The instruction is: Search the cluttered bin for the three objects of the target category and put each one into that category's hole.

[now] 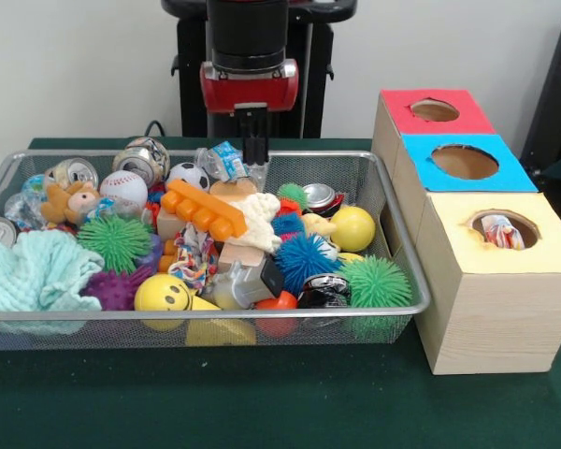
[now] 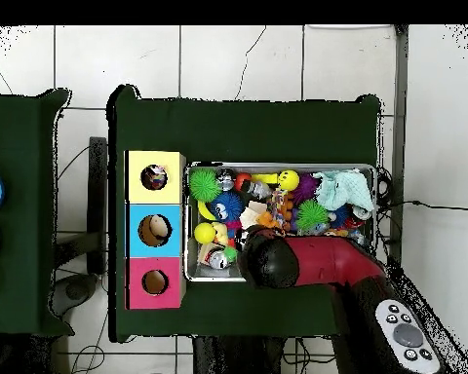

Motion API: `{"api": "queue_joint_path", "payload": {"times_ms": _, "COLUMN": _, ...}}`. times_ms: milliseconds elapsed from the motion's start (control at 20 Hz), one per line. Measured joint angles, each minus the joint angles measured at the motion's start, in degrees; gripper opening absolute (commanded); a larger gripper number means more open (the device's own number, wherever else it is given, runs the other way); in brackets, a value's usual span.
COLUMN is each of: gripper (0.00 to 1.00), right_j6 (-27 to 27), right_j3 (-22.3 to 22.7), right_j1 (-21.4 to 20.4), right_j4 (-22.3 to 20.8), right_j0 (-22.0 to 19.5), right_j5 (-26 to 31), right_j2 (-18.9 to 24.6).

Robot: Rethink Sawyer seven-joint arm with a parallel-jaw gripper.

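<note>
cans may be our target, though a colourful rope toy already sits in the yellow hole (image 1: pixel 503 228). cans (image 1: pixel 142 157) lie along the bin's (image 1: pixel 393 201) far edge. thin, light, slippery and easily dented, so we'd pinch across the middle. gripper (image 1: pixel 255 161) hangs there, can't tell if it's holding anything.

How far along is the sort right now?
One item already sits in the yellow box's hole, and nothing shows in the blue hole. The gripper hangs over the bin's far side, carrying nothing visible. The bin is packed, so more searching remains.
</note>
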Motion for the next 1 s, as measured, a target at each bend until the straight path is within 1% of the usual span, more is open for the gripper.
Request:
{"api": "queue_joint_path", "payload": {"times_ms": 250, "gripper": 0.0, "right_j6": 0.0, "right_j3": -2.2, "right_j1": 0.0, "right_j4": -0.8, "right_j0": 2.5, "right_j5": 0.0, "right_j2": -3.6}}
{"api": "queue_joint_path", "payload": {"times_ms": 450, "gripper": 0.0, "right_j6": 0.0, "right_j3": -3.7, "right_j1": 0.4, "right_j4": -0.8, "right_j0": 2.4, "right_j5": 0.0, "right_j2": -5.3}}
{"api": "queue_joint_path", "payload": {"times_ms": 650, "gripper": 0.0, "right_j6": 0.0, "right_j3": -4.5, "right_j1": 1.1, "right_j4": -0.8, "right_j0": 1.8, "right_j5": 0.0, "right_j2": -5.7}}
{"api": "queue_joint_path", "payload": {"times_ms": 700, "gripper": 1.0, "right_j6": 0.0, "right_j3": -5.2, "right_j1": 1.8, "right_j4": -0.8, "right_j0": 0.6, "right_j5": 0.0, "right_j2": -5.7}}
{"api": "queue_joint_path", "payload": {"times_ms": 1000, "gripper": 1.0, "right_j6": 0.0, "right_j3": -5.9, "right_j1": 2.8, "right_j4": -0.8, "right_j0": -0.7, "right_j5": 0.0, "right_j2": -5.7}}
